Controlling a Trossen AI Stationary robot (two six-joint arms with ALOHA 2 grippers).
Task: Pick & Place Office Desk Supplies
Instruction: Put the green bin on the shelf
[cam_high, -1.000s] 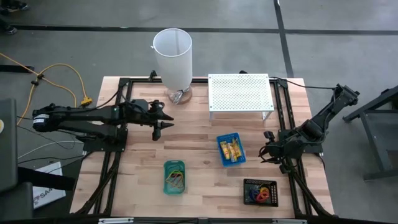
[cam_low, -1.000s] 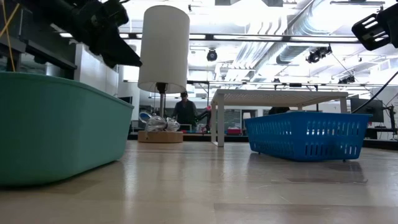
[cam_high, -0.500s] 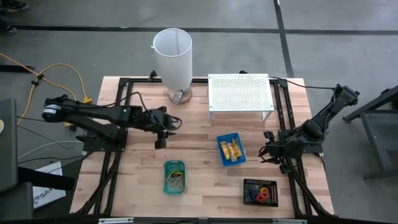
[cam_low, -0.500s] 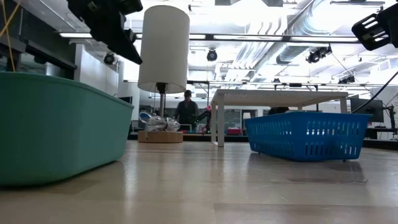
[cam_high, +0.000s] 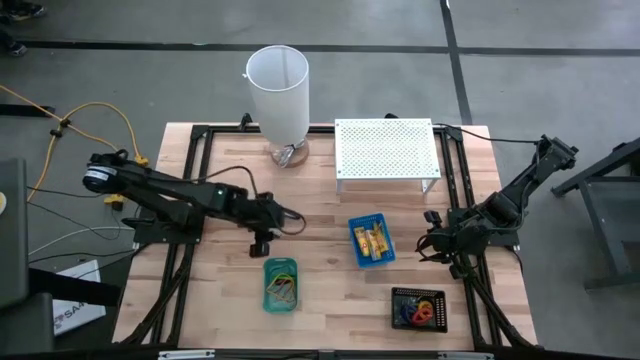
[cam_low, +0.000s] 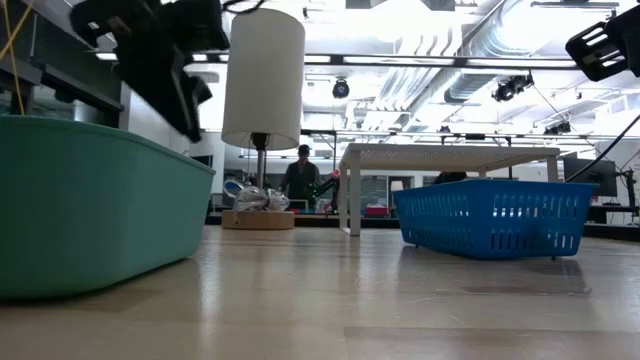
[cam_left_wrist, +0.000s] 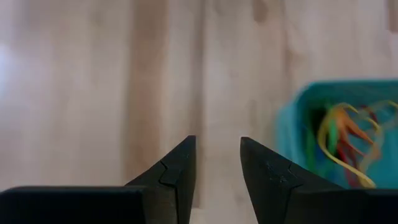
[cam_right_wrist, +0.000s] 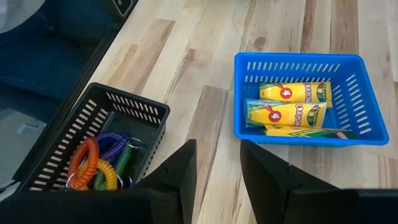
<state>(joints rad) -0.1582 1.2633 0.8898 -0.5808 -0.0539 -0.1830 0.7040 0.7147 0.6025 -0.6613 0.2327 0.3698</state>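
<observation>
A green tray near the table's front holds rubber bands in red, yellow and green. Yellow crayon packets lie in the blue tray. The black tray holds coiled bands. My left gripper hangs open above bare wood just on the far side of the green tray, slanting down, with nothing between its fingers. My right gripper waits open at the right, above the table between the blue and black trays.
A tall white cylinder on a round base stands at the back. A white perforated shelf stands at the back right. Black frame rails run along both table sides. Bare wood lies between the trays.
My left gripper has swung from the left side toward the table's near edge and the green tray, tipping further downward as it went. Its fingers have stayed open. The right arm and all the trays have kept still.
</observation>
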